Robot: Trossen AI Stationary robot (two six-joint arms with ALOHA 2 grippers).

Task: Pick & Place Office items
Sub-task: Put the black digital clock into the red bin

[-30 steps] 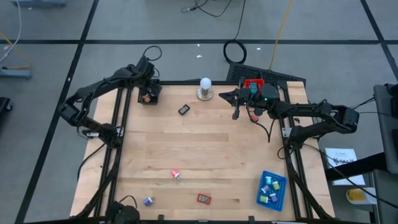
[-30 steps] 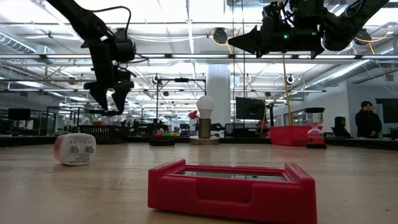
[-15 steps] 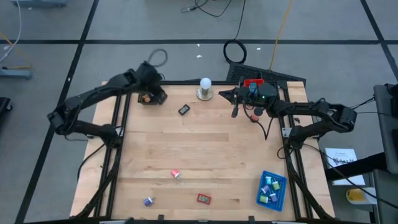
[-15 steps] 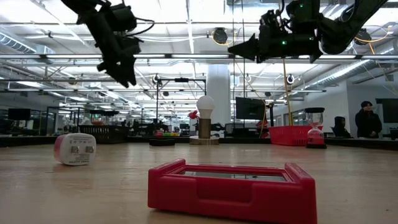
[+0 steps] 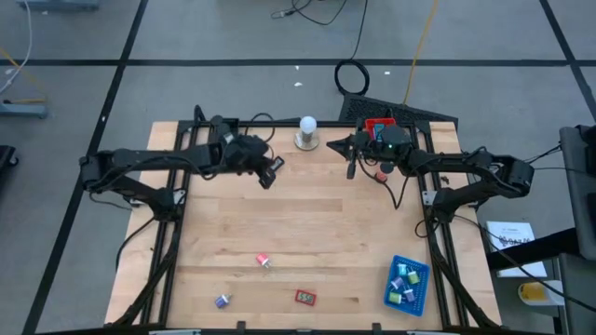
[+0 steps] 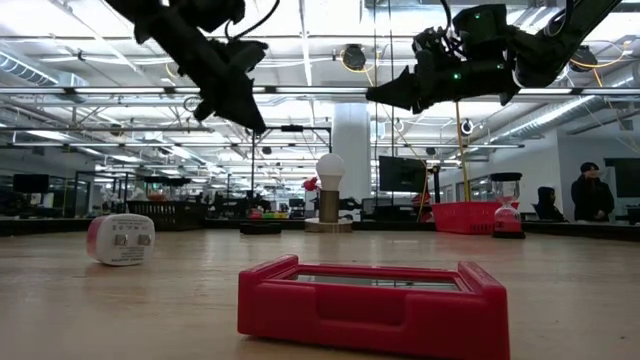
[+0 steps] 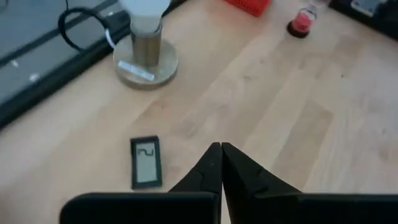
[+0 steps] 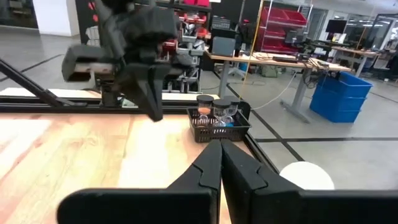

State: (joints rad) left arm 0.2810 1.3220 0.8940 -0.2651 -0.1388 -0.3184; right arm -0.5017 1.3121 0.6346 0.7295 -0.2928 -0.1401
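Nearest the camera in the low view lies a red tray, bottom centre of the frame, with a white and red block further back at the left. In the high view these sit low in the frame, the tray at, the block at, a purple piece at lower left, and a blue tray holding small teal and white items at lower right.

Further back, the left gripper has its jaws pressed together, holding nothing. It hangs above the wood just beside the small black display piece, not touching it; its arm reaches in from the left edge, nearly level, towards the frame's upper middle.

The right gripper is also closed and empty, pointing nearly level over the table in the upper right middle, its arm stretched in from the right.

Farthest, a white ball on a round grey base stands at the top centre, with a red basket to its right.
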